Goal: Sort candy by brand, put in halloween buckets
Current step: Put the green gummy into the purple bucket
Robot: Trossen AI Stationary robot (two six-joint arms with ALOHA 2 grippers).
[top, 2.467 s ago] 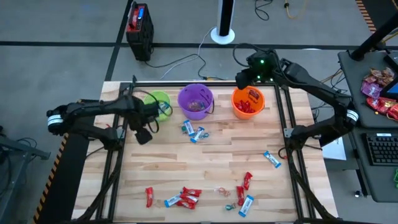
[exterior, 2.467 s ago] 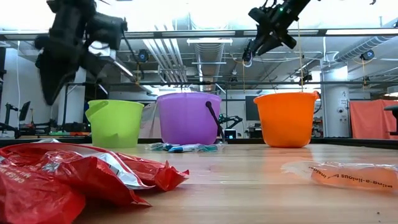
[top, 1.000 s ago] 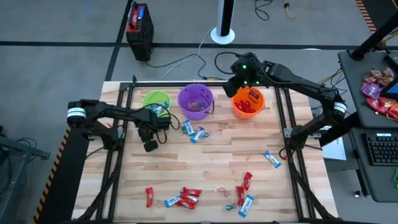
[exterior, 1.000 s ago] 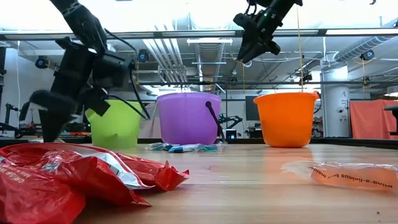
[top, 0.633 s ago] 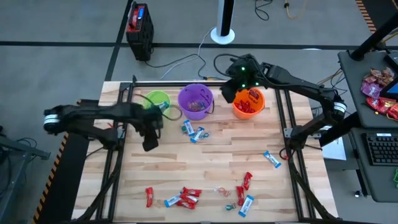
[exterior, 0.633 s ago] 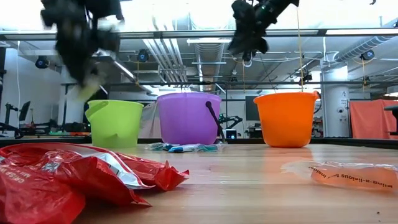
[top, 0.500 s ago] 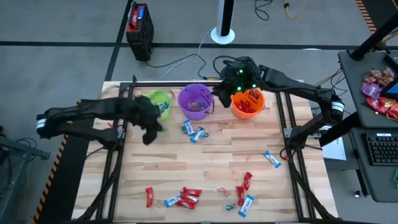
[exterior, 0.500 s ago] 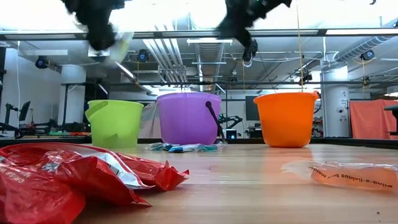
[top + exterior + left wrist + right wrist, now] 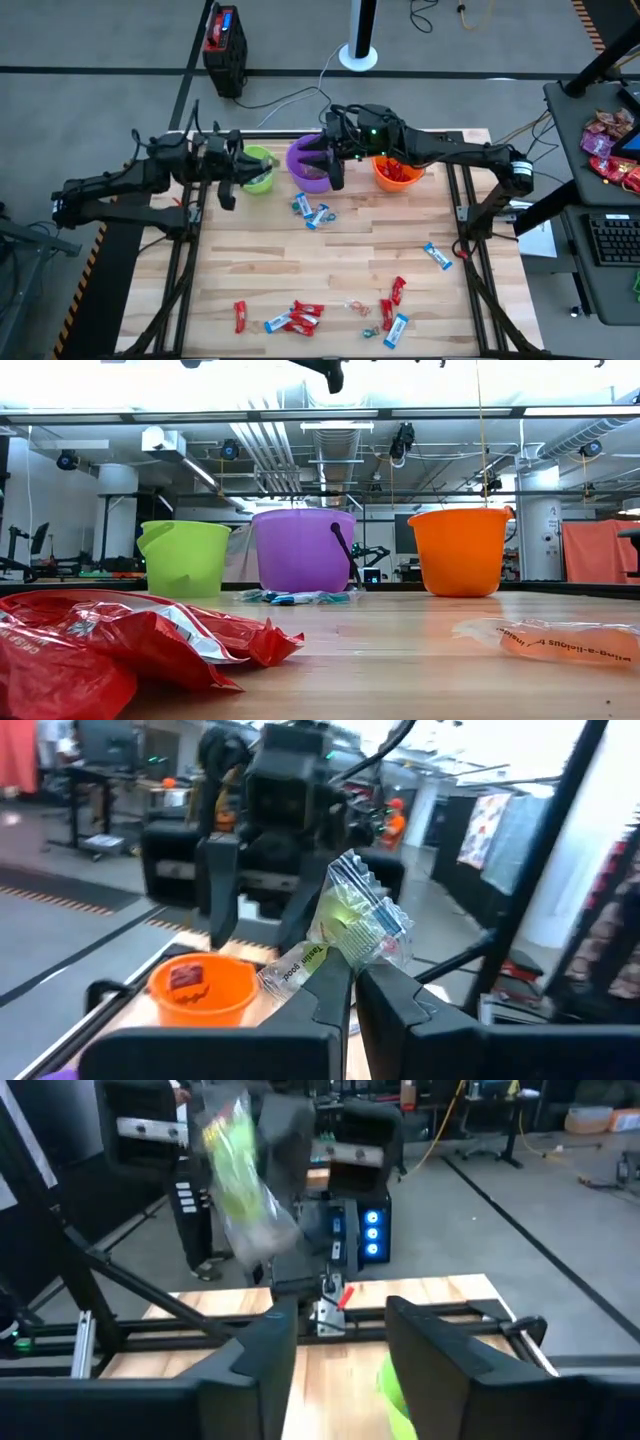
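My left gripper (image 9: 352, 972) is shut on a small clear, greenish candy (image 9: 356, 920), held in the air by the lime green bucket (image 9: 257, 170). Facing it, my right gripper (image 9: 340, 1352) stands open and level above the purple bucket (image 9: 314, 163), and the candy (image 9: 238, 1178) shows ahead of it, untouched. In the high view, my left gripper (image 9: 240, 163) and right gripper (image 9: 320, 163) point at each other. The orange bucket (image 9: 399, 165) holds red candy. More wrapped candy (image 9: 312, 212) lies loose on the table. My left gripper pinches the candy wrapper's lower part (image 9: 343, 956) between its two fingers. The fingers lie level and point toward the table's right side. The candy stands up past the fingertips, lifted clear of the table and the buckets, with a printed flap (image 9: 293, 966) hanging off to one side.
Red and blue-and-white candies lie in a group near the front edge (image 9: 296, 318), with more at the front right (image 9: 392, 305) and one on the right (image 9: 437, 256). In the low view, a red bag (image 9: 120, 650) fills the near left. A black frame (image 9: 196, 200) borders the table.
My left gripper has risen from low beside the green bucket, tipping from pointing down to level, and carries the candy with it. My right gripper has gone from above the orange bucket toward the table's left, over the purple bucket, and has tipped level to face the left gripper.
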